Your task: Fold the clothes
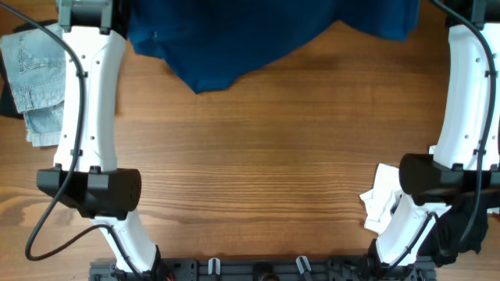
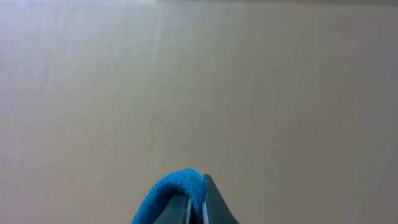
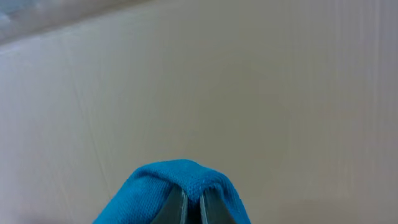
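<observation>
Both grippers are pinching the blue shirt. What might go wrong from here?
1. The left gripper and right gripper each pinch only a small fold of the blue shirt at the fingertips, so it may slip out under a pull.
2. The shirt's lower edge hangs unevenly over the table, so it may land bunched.
3. The denim lies right by the left arm and might get dragged.
</observation>
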`<state>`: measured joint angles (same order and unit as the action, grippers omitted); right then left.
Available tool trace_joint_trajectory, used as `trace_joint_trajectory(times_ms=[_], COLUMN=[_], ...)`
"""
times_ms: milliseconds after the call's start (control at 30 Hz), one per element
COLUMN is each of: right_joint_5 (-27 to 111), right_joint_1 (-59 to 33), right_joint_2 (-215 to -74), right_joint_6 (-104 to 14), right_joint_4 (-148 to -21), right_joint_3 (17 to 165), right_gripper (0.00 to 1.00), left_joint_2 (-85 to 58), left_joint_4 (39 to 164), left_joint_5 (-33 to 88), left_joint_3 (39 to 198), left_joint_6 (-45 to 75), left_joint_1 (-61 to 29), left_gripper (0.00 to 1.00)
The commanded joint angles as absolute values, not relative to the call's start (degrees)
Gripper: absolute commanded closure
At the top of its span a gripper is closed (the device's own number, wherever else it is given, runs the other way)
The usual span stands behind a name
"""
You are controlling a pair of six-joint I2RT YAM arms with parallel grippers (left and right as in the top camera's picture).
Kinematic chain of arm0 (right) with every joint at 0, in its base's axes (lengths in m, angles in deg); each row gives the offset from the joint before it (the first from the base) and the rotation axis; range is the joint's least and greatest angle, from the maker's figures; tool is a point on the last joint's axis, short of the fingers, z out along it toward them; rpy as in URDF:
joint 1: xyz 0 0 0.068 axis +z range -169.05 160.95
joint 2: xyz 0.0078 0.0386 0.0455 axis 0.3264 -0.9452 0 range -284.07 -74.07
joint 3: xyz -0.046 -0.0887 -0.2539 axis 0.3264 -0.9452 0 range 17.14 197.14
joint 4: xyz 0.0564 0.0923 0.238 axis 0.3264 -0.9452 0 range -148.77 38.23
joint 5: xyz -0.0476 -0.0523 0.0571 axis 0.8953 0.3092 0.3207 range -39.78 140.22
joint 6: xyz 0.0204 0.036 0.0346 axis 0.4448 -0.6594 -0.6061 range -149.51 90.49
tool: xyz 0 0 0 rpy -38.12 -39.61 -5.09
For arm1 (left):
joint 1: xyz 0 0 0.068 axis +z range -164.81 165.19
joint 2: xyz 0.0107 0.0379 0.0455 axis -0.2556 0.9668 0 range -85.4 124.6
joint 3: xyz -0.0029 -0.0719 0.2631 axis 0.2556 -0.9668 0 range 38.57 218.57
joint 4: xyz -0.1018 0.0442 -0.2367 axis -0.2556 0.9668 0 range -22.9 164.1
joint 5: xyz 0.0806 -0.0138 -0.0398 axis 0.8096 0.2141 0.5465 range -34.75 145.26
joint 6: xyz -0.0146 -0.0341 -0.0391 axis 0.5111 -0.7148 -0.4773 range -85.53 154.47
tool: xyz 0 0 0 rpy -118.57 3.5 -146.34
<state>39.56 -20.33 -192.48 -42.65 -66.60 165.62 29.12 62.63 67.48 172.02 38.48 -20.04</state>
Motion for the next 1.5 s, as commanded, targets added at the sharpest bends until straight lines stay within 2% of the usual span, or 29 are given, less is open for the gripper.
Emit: trace_joint_trajectory(times_ms=[0,167,333,433,567,833,967,1100,1467], right_joint_5=[39.91,31.91,25.03,18.01,14.12,19.56,24.46,27.54,24.70], right_joint_1=[-21.10,-23.24,-23.74,-23.72,-23.30,-21.58,-19.70,-18.23,-18.15], right_joint_2=[-197.68,-201.46,-201.74,-201.13,-201.20,-201.20,-200.83,-198.27,-193.42], right_joint_6=[-43.57,-48.12,-47.68,-49.47,-55.57,-47.46,-45.60,-43.03,-42.04], right_joint_4=[-70.67,-75.54,-77.71,-82.01,-97.36,-131.69,-140.55,-142.54,-143.96], right_joint_3=[166.28,166.28,166.30,166.30,166.28,166.28,166.28,166.28,166.26], right_gripper=[0.96,0.96,0.96,0.96,0.96,0.96,0.96,0.96,0.96], left_joint_2=[32.81,35.22,35.13,34.01,32.42,28.35,25.01,20.22,11.52], left_joint_4=[68.60,73.21,76.16,82.78,98.32,128.81,136.73,143.44,160.75], left_joint_5=[68.84,68.84,68.77,67.48,61.04,60.60,58.83,57.19,54.30], left_joint_3=[172.94,172.94,172.96,172.96,172.96,172.96,172.96,172.96,172.94], left_joint_6=[35.81,33.13,28.73,23.03,13.56,9.94,9.54,8.41,6.53], left_joint_1=[-16.55,-15.65,-16.04,-16.92,-18.60,-24.28,-27.06,-28.11,-28.07], left_gripper=[0.96,0.96,0.96,0.96,0.96,0.96,0.96,0.96,0.96])
